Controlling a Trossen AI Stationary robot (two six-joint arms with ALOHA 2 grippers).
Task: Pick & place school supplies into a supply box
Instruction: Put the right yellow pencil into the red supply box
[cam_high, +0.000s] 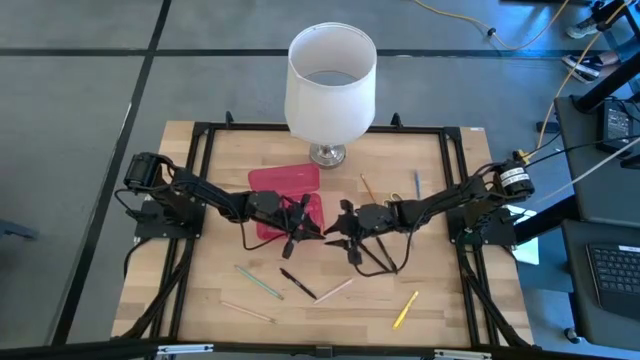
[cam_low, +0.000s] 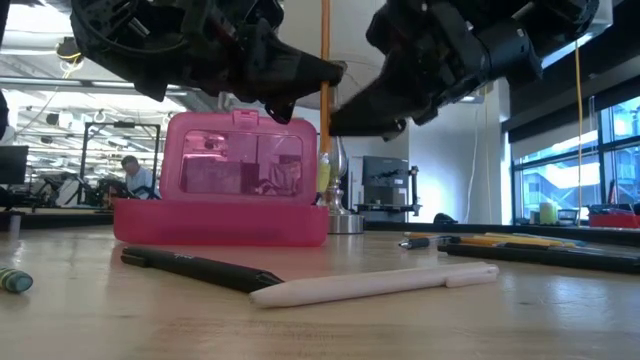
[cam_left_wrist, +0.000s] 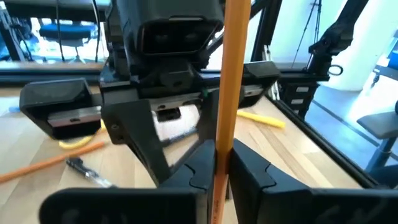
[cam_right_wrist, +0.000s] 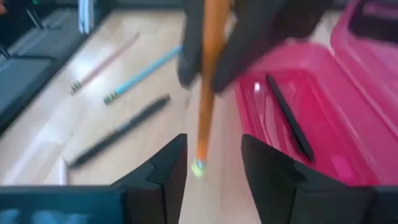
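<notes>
The left gripper (cam_left_wrist: 214, 177) clenches an upright orange pencil (cam_left_wrist: 231, 81) while the right gripper (cam_right_wrist: 213, 165) stands released, so it can drop into the pink supply box (cam_low: 225, 225) mid-counter

I can't make out any readable text, label, brand, number or sign from here, neither on the table and the things lying on it nor in the room behind.
</notes>
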